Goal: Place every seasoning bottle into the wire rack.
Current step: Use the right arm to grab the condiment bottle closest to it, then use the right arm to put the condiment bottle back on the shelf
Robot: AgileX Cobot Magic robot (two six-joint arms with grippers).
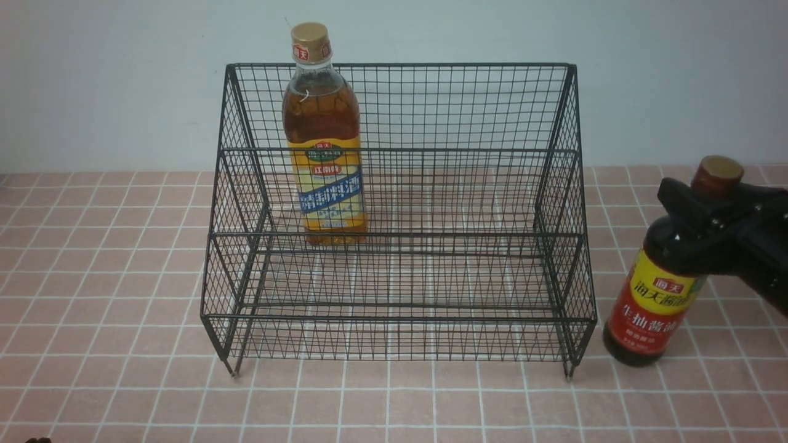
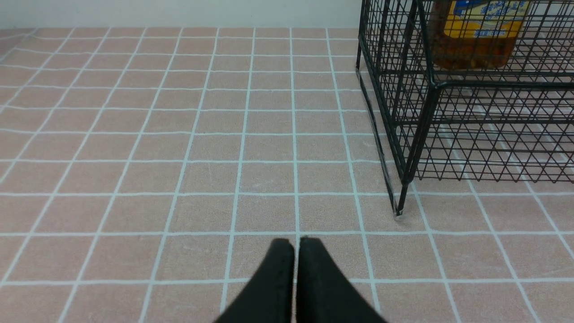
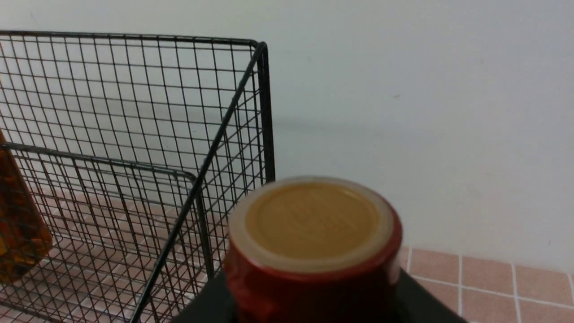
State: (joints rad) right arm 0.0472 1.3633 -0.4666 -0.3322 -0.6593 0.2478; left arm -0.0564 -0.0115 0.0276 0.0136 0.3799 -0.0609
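Rack point(image 1: 400, 64): black wire mesh, two stepped tiers, short feet; stands mid-table with its tall back toward wall point(image 1: 111, 80).
Table point(image 1: 111, 307): pink tiles, white grout.
Amber bottle point(image 1: 323, 160): upright on upper tier, left part, near rack's left side; tan top rises above back rim; yellow-blue label faces front.
Dark bottle point(image 1: 652, 307): outside rack, just beside its front right corner; base looks to be on the tiles; leans with top to the right in front view; yellow-red label faces front.
Cap point(image 3: 314, 220): brown, on dark bottle, close up in right wrist view, black gripper parts on either side below it.
Right gripper point(image 1: 689, 227): at dark bottle's neck, just under cap; jaws sit around the neck, cannot tell whether clamped or loose.
Left gripper point(image 2: 296, 242): above bare tiles near rack's front left foot, well apart from both bottles; jaws together, nothing between them.
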